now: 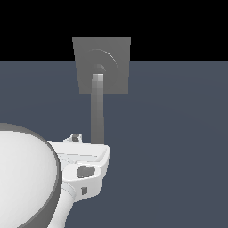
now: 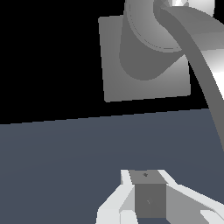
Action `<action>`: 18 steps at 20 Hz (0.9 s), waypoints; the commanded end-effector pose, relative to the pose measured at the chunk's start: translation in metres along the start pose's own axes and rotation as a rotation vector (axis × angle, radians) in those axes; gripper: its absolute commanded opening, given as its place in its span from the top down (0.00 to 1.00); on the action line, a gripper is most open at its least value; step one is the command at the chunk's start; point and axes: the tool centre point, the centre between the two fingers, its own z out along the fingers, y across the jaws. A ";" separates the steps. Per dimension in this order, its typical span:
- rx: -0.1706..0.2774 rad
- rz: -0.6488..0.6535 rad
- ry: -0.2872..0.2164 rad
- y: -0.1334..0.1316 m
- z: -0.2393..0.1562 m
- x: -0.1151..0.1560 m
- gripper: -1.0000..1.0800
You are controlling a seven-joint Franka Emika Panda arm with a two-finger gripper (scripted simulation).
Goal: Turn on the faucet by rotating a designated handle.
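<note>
The faucet (image 1: 116, 67) stood at the far side of the scene, a flat grey square plate with raised concentric rings at its middle, its upper part set against the black background and its lower part against the dark blue-grey floor (image 1: 178, 133). From the centre of the rings the handle (image 1: 97, 111) ran toward the near side as a long, narrow grey bar; its paler square end lay over the plate, and its near end met the white robot arm (image 1: 26, 178).

In the wrist view the plate (image 2: 131, 85) appeared beyond the floor, with a broad round grey body (image 2: 144, 48) rising from it and a curved grey bar (image 2: 205, 83) sweeping out past the edge of the picture.

The gripper (image 2: 150, 197) lay near the bottom of that view, its white fingers (image 2: 114, 205) flanking a grey block. Whether the fingers were parted or closed on anything could not be told. In the exterior view the hand (image 1: 84, 167) sat just at the handle's near end, contact unclear.
</note>
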 end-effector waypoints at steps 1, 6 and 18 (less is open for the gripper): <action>-0.007 -0.035 -0.017 0.006 -0.002 -0.005 1.00; -0.008 -0.041 -0.020 0.008 -0.003 -0.006 1.00; -0.008 -0.040 -0.020 0.047 -0.003 -0.001 1.00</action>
